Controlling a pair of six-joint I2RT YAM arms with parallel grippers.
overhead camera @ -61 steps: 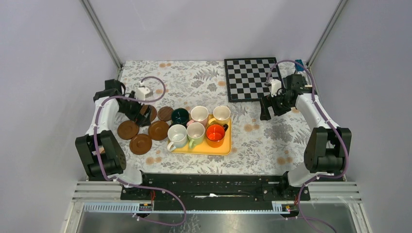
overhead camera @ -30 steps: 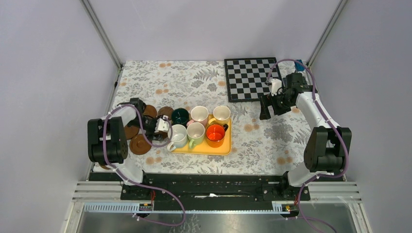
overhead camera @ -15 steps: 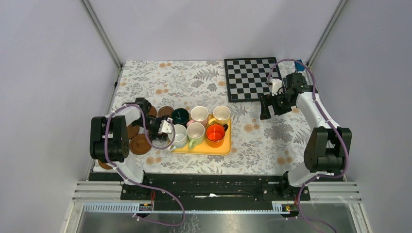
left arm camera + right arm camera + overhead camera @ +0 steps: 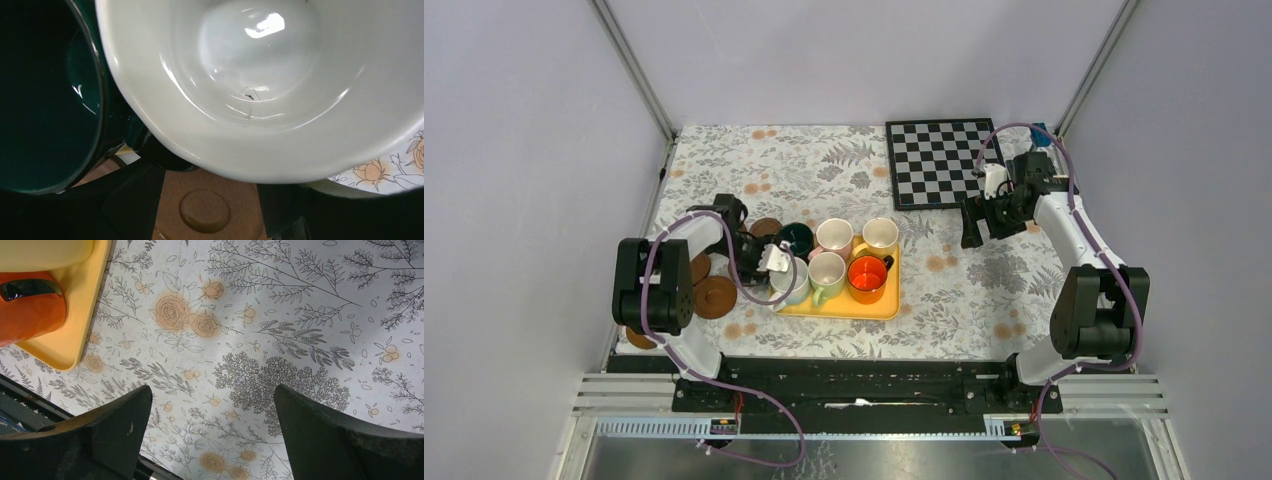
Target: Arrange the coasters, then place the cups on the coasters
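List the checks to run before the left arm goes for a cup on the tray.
1. Is the left gripper over the pale blue cup? Ok: that cup's inside fills the left wrist view.
2. How wide are the left jaws? Ok: they are about two thirds open, though whether they are moving cannot be told.
3. Is there room beside the dark green cup? Not ok: it sits tight against the pale blue cup.
4. Are the coasters set out? Not ok: they are bunched left of the yellow tray, some hidden under the arm.
5. Is the right gripper out of the way? Ok: it is open and empty over the tablecloth.
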